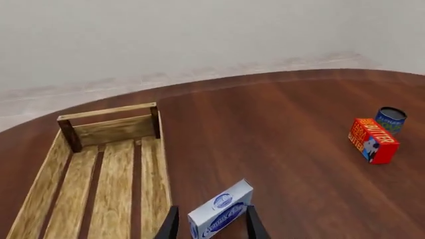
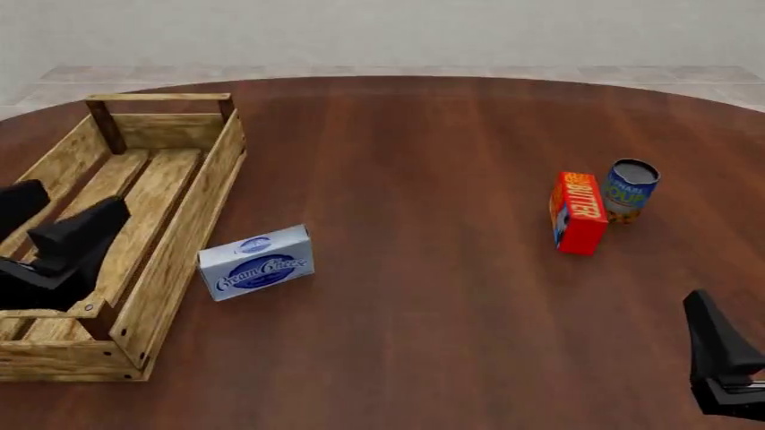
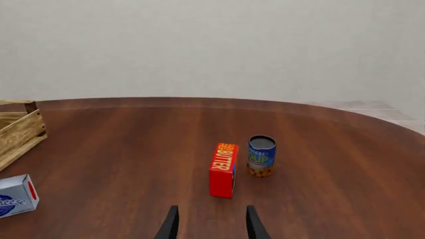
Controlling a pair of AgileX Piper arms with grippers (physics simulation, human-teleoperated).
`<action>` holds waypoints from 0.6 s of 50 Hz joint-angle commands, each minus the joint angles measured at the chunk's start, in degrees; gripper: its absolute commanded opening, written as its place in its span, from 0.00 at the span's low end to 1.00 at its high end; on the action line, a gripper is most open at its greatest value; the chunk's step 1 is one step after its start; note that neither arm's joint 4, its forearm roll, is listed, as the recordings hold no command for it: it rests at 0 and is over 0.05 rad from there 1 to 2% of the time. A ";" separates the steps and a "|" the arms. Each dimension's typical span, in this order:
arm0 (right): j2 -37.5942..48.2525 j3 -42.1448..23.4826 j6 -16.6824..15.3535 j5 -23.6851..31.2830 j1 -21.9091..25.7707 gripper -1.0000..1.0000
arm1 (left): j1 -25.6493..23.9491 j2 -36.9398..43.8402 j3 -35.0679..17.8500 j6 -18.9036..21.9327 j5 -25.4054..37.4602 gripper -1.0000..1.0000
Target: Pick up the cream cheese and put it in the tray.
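Cream cheese [image 2: 256,262] lying on the worktop [image 2: 431,296] just beside the long outer wall of the tray [image 2: 192,235], near it but seemingly not touching, label facing up toward the front camera. In the left wrist view, box seen between the two open fingers of the left hand [image 1: 211,225], not yet gripped; nothing held. Possible trouble: closing on a skewed box, so turning or slipping out of the fingers; also pushing the box against the tray wall, or striking the wall with a finger, because so little room there. Lifting too low could catch the raised side when crossing over. Tray itself holding nothing visible, only bare slats. Farther off, well apart, butter box [image 2: 579,212] upright just beside a blue can [image 2: 629,190]. Right hand [image 3: 211,223] open and holding nothing, low at the near right.
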 commanded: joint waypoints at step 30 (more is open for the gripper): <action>-0.06 0.04 -0.09 -0.02 0.01 1.00 | -4.59 16.81 -13.07 10.05 10.92 1.00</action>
